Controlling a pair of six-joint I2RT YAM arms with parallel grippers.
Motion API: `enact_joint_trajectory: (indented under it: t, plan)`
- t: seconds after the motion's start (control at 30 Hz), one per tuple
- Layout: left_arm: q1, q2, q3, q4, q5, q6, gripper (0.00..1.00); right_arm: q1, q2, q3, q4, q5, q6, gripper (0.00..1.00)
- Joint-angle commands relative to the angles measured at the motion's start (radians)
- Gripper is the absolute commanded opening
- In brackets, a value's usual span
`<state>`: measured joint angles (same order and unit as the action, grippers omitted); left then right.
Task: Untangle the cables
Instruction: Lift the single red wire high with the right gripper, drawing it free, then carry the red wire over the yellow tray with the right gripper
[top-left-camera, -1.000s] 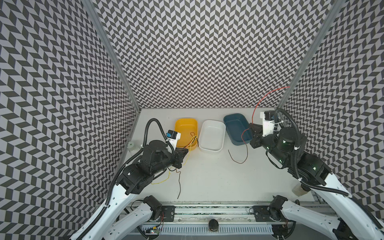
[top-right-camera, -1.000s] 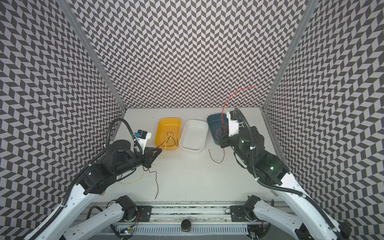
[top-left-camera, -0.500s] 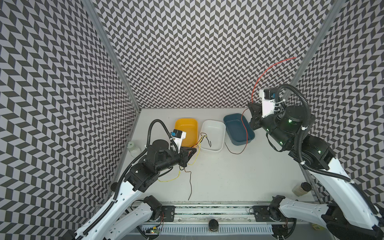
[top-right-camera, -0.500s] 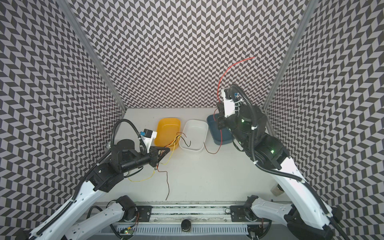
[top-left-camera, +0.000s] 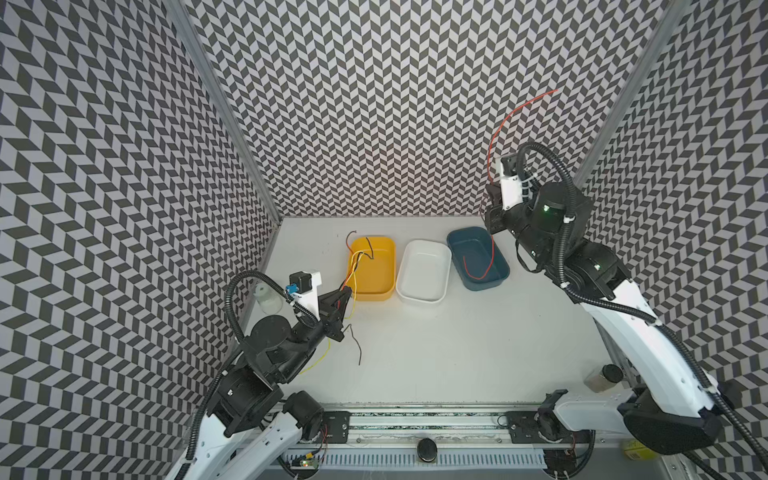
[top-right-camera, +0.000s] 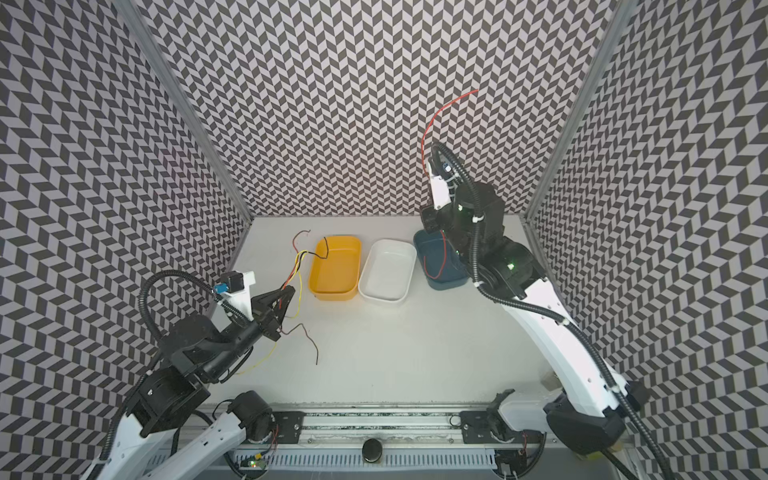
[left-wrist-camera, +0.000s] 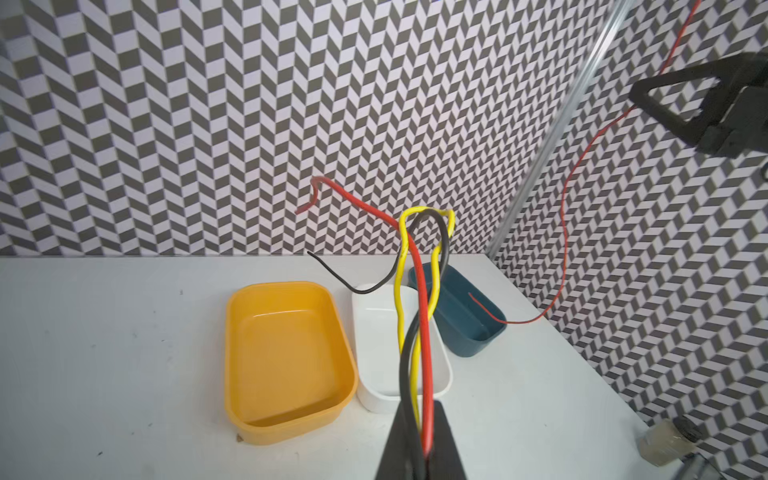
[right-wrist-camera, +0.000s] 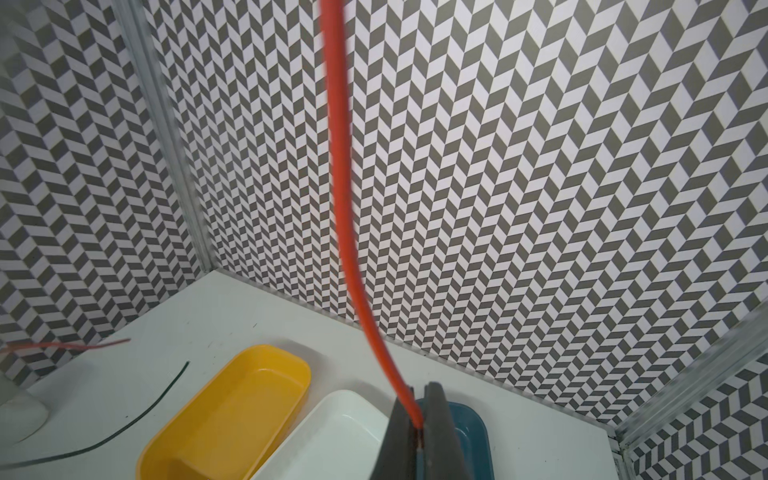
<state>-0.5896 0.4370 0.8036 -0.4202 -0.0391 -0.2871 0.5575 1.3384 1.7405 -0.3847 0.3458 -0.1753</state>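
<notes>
My left gripper (top-left-camera: 347, 291) (top-right-camera: 291, 291) (left-wrist-camera: 419, 409) hovers beside the yellow tray (top-left-camera: 376, 270), shut on a twisted bundle of cables: one red cable (left-wrist-camera: 422, 311), one yellow cable (left-wrist-camera: 401, 291) and one black cable (left-wrist-camera: 442, 245). Their upper ends arch over the yellow tray, and their tails trail onto the table (top-left-camera: 357, 345). My right gripper (top-left-camera: 490, 208) (top-right-camera: 428, 218) (right-wrist-camera: 420, 399) is raised over the blue tray (top-left-camera: 469, 253), shut on a separate thin red cable (top-left-camera: 498, 124) (right-wrist-camera: 345, 208). That cable's lower end curls inside the blue tray, and its upper end sticks up high.
A white tray (top-left-camera: 424, 270) sits between the yellow and blue ones. A small jar (top-left-camera: 268, 297) stands by the left wall. Another jar (top-left-camera: 600, 378) stands at the front right. Chevron walls close in three sides.
My right gripper has risen higher with the thin red cable, whose lower end now hangs into the blue tray. My left gripper has risen a little and shifted left with its bundle.
</notes>
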Motion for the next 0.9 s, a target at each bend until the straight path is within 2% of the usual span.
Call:
enact_joint_trajectory:
  t: [0.0, 0.17, 0.43, 0.87]
  plan:
    - [0.001, -0.037, -0.021, 0.012, -0.127, 0.013, 0.0, -0.016, 0.025, 0.038, 0.081, -0.001, -0.034, 0.0]
    - [0.002, -0.071, -0.031, 0.002, -0.163, 0.02, 0.0, -0.017, 0.051, 0.064, 0.073, -0.038, -0.011, 0.0]
    - [0.002, -0.087, -0.038, 0.005, -0.209, 0.022, 0.0, -0.016, 0.088, 0.116, 0.041, -0.25, 0.122, 0.0]
    - [0.002, -0.084, -0.046, 0.008, -0.238, 0.023, 0.0, 0.008, 0.235, 0.237, 0.038, -0.397, 0.187, 0.0]
